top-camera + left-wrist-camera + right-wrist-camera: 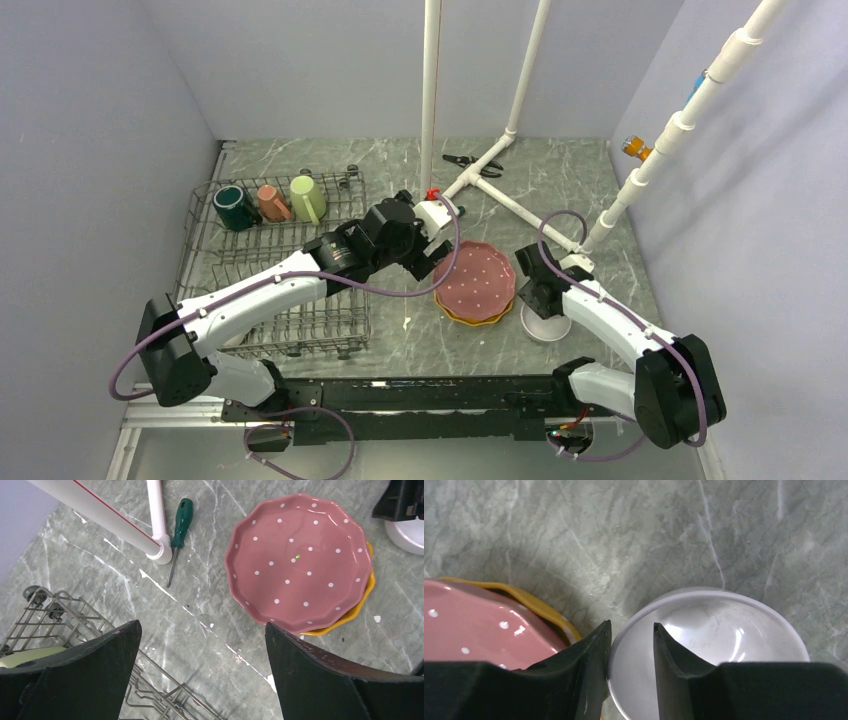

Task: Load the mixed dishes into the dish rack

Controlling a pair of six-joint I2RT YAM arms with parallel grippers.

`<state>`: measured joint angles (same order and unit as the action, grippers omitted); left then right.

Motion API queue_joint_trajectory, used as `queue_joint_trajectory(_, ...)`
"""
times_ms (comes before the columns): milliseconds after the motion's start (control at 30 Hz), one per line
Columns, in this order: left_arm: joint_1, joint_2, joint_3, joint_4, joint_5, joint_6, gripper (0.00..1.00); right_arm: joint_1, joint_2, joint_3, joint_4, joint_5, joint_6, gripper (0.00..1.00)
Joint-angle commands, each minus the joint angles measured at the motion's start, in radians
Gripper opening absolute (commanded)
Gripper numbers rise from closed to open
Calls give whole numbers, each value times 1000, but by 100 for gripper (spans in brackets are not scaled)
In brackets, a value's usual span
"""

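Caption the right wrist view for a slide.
Right gripper straddles the rim of a white bowl, beside the pink dotted plate atop a yellow-orange plate.

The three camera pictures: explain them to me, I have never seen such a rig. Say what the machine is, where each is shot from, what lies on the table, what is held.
The machine is two robot arms bolted at a table's near edge. One picture looks down from above; the other two come from wrist cameras. On the table: a wire dish rack holding three mugs, a pink dotted plate on a yellow plate, a white bowl, a screwdriver and pliers. The left claw is open and empty near the plates. The right claw is narrowed over the bowl's edge; whether it grips, I cannot tell.
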<state>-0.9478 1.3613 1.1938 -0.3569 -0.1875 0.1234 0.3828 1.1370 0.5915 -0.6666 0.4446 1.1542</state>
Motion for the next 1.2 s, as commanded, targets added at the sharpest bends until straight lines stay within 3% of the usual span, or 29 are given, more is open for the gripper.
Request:
queue_joint_trajectory(0, 0, -16, 18, 32, -37, 23, 99, -15, -34, -42, 61, 38, 87, 35)
queue_joint_trajectory(133, 0, -18, 11, 36, -33, 25, 99, -20, -123, -66, 52, 76, 125, 13)
queue_joint_trajectory(267, 0, -17, 21, 28, -21, 14, 99, -21, -293, -56, 21, 118, 107, 0)
queue_joint_trajectory(367, 3, -32, 22, 24, 21, -5, 99, -23, -427, -37, 14, 130, 81, 0)
queue_joint_trajectory(467, 37, -65, 12, 43, 181, -52, 99, -25, -517, -18, 84, 13, 78, 0)
queue_joint_trajectory(633, 156, -76, -15, 160, 668, -247, 99, -25, -556, -20, 450, -360, 148, 0)
queue_joint_trajectory(800, 268, -50, -58, 337, 910, -437, 99, -23, -529, -123, 969, -584, 355, 0)
queue_joint_trajectory(933, 286, -83, -106, 429, 905, -490, 99, -20, -417, -165, 1253, -621, 554, 0)
queue_joint_trajectory(1167, 284, -162, -140, 392, 703, -403, 99, 44, -265, -130, 1370, -541, 681, 0)
